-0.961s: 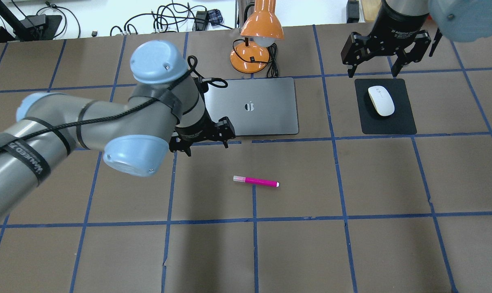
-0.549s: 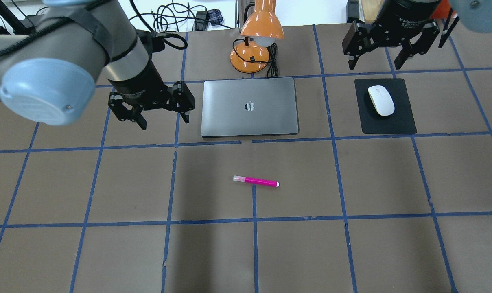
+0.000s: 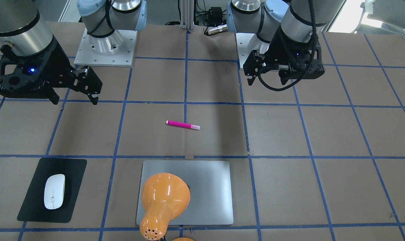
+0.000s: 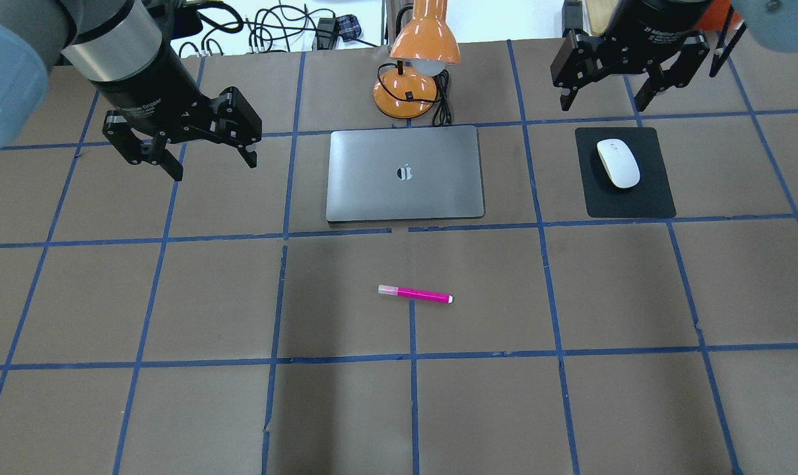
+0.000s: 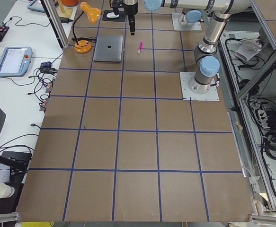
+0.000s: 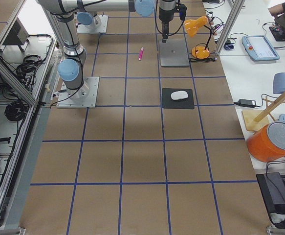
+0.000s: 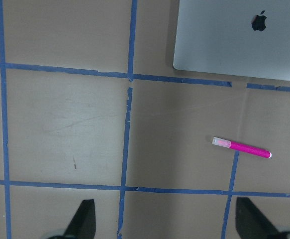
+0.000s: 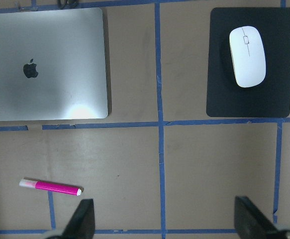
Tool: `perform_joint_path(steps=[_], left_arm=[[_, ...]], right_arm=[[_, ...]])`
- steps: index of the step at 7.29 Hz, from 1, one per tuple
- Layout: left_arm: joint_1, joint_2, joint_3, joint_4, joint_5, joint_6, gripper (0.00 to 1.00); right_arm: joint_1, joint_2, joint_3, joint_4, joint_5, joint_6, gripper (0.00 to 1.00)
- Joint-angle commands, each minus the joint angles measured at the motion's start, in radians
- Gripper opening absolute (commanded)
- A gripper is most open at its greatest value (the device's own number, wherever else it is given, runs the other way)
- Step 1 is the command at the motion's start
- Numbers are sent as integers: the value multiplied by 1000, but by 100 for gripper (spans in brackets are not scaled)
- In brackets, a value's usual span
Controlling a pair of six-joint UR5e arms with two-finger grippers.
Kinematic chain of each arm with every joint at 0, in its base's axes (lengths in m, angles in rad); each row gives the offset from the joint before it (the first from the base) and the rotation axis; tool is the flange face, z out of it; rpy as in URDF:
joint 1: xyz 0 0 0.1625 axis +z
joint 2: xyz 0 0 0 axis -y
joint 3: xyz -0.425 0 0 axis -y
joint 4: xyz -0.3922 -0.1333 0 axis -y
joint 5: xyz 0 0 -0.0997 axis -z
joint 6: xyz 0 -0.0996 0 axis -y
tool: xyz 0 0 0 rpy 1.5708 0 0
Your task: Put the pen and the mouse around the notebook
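Note:
The magenta pen [image 4: 415,294] lies flat on the brown table in front of the silver-grey notebook [image 4: 405,173], apart from it. The white mouse [image 4: 618,163] rests on a black mat [image 4: 649,198] to the notebook's right. My left gripper [image 4: 214,170] hangs open and empty to the left of the notebook. My right gripper [image 4: 602,105] hangs open and empty just behind the mat. The left wrist view shows the pen [image 7: 241,147] and the notebook's corner [image 7: 239,40]. In the right wrist view are the mouse [image 8: 247,56], the pen [image 8: 50,186] and the notebook [image 8: 45,64].
An orange desk lamp [image 4: 418,59] with a black cable stands just behind the notebook, its shade overhanging the notebook [image 3: 209,190] in the front-facing view. Blue tape lines grid the table. Cables lie beyond the table's back edge.
My left arm has swung away from the notebook's front-left corner, leftward and toward the table's back. The right gripper has shifted slightly back. Pen, mouse and notebook have not moved.

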Motion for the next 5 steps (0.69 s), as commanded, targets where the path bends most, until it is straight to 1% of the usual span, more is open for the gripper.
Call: perform_joint_path(steps=[1,2,4,5], left_arm=[[7,-3,10,6,1,41,100],[7,0,10,17,13,46,100],[6,3,1,21,71,44,100],[6,5,5,23,68,46,100]], right_arm=[[1,-5,2,2,1,0,100],[5,-15,5,12,-4,1,100],[10,-15,2,11,-3,0,100],[11,-15,3,9,2,1,100]])
